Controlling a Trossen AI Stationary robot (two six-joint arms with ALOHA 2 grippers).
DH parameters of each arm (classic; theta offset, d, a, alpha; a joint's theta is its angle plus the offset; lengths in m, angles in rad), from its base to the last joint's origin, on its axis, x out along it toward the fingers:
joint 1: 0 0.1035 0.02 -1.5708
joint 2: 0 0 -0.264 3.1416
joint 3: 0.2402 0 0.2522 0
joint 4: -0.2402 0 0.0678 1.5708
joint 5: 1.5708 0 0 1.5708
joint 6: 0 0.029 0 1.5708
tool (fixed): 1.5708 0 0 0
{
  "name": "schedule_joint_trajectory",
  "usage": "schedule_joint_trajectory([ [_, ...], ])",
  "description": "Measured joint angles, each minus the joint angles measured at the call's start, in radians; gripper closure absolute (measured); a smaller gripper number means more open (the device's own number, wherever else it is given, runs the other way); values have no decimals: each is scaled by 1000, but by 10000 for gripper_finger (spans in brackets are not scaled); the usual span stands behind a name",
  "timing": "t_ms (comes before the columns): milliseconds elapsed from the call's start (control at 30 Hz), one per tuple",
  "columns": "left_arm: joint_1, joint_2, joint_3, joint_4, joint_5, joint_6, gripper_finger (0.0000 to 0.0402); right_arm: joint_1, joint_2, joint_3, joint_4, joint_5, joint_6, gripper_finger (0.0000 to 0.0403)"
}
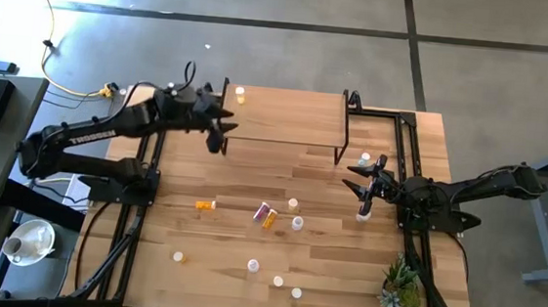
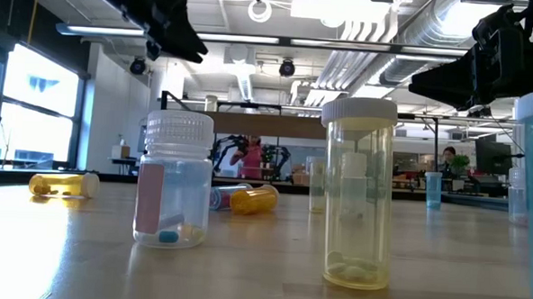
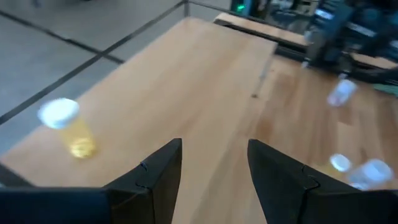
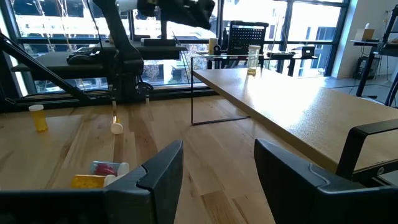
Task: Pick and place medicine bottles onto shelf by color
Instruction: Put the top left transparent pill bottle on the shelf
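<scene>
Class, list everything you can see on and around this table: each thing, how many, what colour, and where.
shelf: one, light wood on black legs, far middle of the table.
shelf bottle: one, yellowish, white cap, shelf's far left corner.
table bottles: about eleven, orange, pinkish or clear, white caps; scattered over the table's middle and near side, two by the right arm.
plant: one, green, near right corner.
table: one, wooden.
left pincer: open, empty, over the shelf's left end.
right pincer: open, empty, right of the shelf.
</scene>
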Motion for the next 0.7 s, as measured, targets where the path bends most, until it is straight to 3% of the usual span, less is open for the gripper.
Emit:
schedule_joint_trajectory([
  [300,-154,-105,-201,149,0,-52,229,0,0,0,0,0,0,214],
  [700,-350,-128,-373,312,-10,-161,229,0,0,0,0,0,0,214],
])
